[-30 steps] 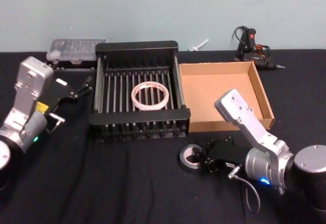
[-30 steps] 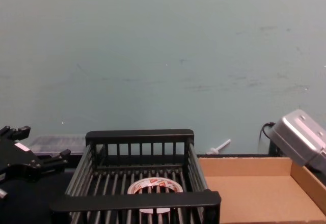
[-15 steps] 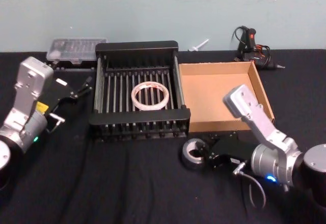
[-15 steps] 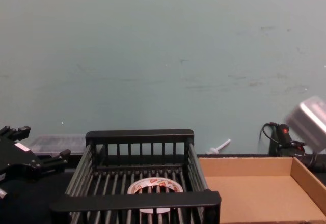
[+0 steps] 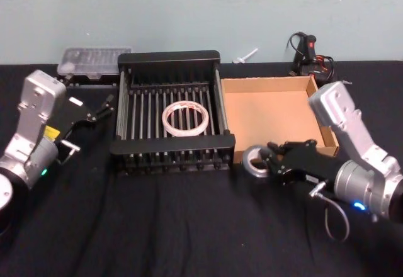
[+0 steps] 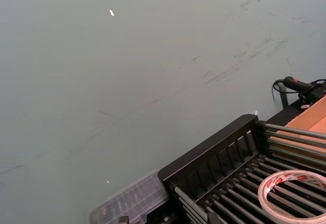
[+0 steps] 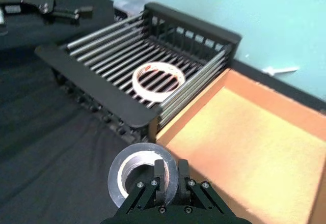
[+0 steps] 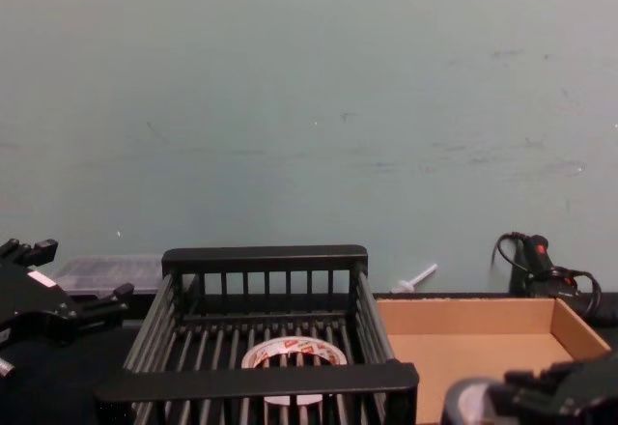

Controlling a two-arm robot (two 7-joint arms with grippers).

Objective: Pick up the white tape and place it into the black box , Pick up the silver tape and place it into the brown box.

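While the white red-marked tape roll (image 5: 186, 118) lies inside the black slatted plastic crate (image 5: 172, 145), the dull grey duct tape roll (image 5: 256, 162) is gripped by the right gripper (image 5: 271, 163) just beside the crate's near right corner; the left gripper (image 5: 101, 109) is held spread open beside the crate's left side.

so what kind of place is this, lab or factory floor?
Likely a lab bench: black cloth table against a bare teal wall, a hot glue gun and a clear parts case at the back.

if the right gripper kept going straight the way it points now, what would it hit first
Probably the black box. The right gripper, jaws shut on the silver tape, points toward the robot's left along the brown box front wall, so the tape would likely meet the crate's near corner first; depth is unclear.
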